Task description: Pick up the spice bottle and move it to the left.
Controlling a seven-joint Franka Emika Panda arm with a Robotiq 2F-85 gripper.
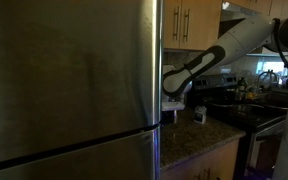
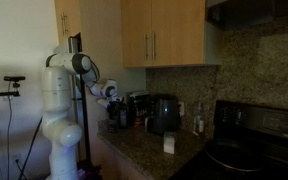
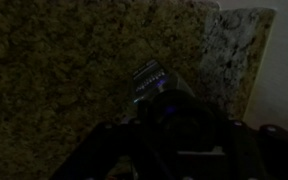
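Observation:
The wrist view is very dark. A dark spice bottle [image 3: 150,82] with a pale bluish label sits between my gripper's fingers [image 3: 166,120], over the speckled granite counter [image 3: 54,70]. The gripper looks shut on it. In an exterior view my gripper [image 2: 110,99] hangs above the counter's end nearest the robot base, next to dark items. In an exterior view the gripper [image 1: 174,86] is beside the fridge edge and the bottle is hidden.
A big stainless fridge [image 1: 69,85] fills one side. A black coffee maker [image 2: 163,113], a small white item [image 2: 169,144] and a bottle [image 2: 197,120] stand on the counter. A small jar [image 1: 199,117] and a black stove [image 2: 254,140] lie further along. Wooden cabinets [image 2: 164,35] hang above.

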